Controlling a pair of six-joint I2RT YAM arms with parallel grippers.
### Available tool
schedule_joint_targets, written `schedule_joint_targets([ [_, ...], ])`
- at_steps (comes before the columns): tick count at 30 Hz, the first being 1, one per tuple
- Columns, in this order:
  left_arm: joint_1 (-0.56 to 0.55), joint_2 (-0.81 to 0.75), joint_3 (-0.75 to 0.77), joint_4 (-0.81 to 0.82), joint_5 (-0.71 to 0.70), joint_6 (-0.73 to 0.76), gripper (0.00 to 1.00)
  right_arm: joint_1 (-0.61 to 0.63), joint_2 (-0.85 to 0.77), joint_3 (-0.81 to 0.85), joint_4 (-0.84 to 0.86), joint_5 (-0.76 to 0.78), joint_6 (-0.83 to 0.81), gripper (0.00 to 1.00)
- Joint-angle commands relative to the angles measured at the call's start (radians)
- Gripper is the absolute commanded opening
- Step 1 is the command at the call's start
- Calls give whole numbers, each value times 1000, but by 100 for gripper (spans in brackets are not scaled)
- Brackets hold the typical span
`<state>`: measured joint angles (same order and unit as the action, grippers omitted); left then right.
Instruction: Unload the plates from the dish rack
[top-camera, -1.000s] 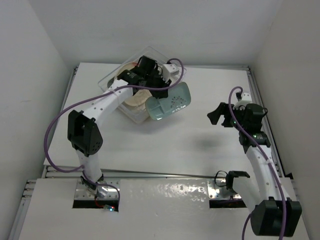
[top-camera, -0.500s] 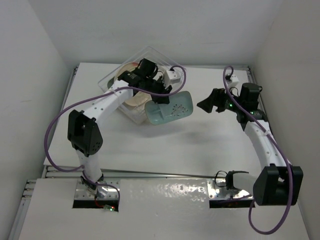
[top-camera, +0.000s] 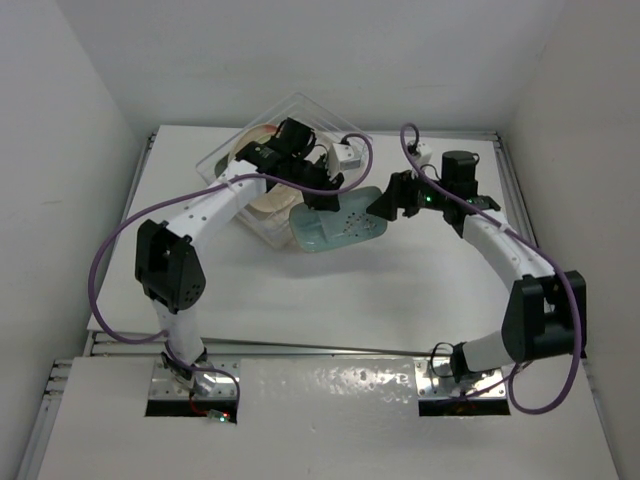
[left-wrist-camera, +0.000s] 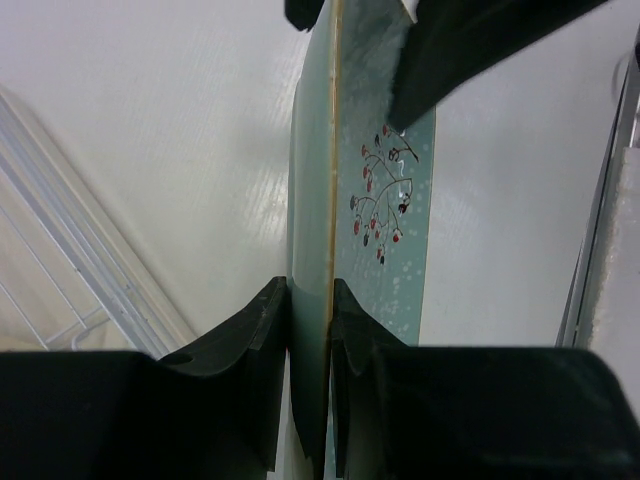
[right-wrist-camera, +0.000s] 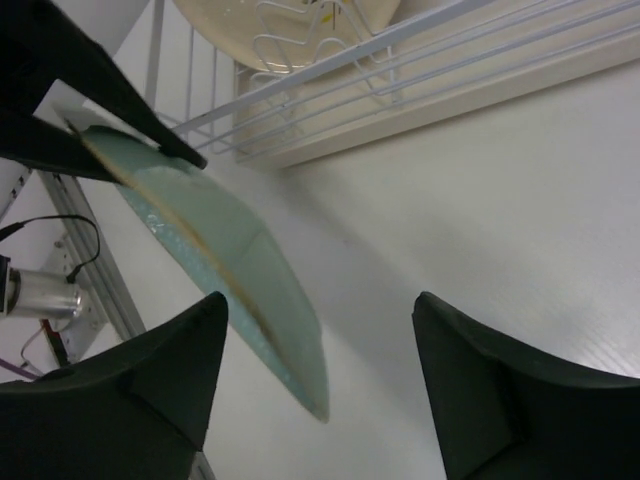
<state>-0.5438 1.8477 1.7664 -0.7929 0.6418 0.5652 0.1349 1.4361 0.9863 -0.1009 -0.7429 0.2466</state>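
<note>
We see a round cream plate (top-camera: 262, 197) left in the dish rack (top-camera: 222, 157), while just right of the rack our left gripper (top-camera: 315, 190) pinches a mint-green plate (top-camera: 345, 225) and our right gripper (right-wrist-camera: 320, 300), fingers wide and empty, straddles that plate's free edge

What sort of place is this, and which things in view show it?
Probably a robot test cell, not a kitchen: a white table boxed in by plain walls, a left arm and right arm bolted at its near edge, and a dish rack holding plates.
</note>
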Motion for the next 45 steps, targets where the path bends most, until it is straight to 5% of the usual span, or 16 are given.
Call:
schedule_joint_targets([
  [1,-1,-62,16,57,91,13,0,20,47,67,53,-23,-4,71],
  [3,-1,-61,24,58,117,9,0,40,58,72,41,-26,-13,65],
  [10,-1,-50,27,69,154,-21,0,51,60,20,151,-52,62,14],
  [13,-1,-48,22,78,110,-42,0,51,49,8,162,-46,83,0],
  [16,-1,-50,21,110,46,-93,0,51,32,-27,203,-47,123,0],
  [20,-1,-53,18,150,-40,-116,26,51,-2,-101,279,-73,212,0],
  [24,1,-50,8,181,-108,-151,42,51,-42,-198,479,-93,347,0],
  [30,2,-47,14,205,-171,-186,66,48,-81,-274,533,-70,414,0],
  [32,2,-48,34,225,-220,-212,87,45,-86,-308,553,-55,457,0],
  [38,4,-51,90,238,-391,-289,92,-6,-86,-394,810,11,684,0],
  [45,13,-88,107,221,-753,-275,92,-165,-45,-479,1122,198,1025,0],
])
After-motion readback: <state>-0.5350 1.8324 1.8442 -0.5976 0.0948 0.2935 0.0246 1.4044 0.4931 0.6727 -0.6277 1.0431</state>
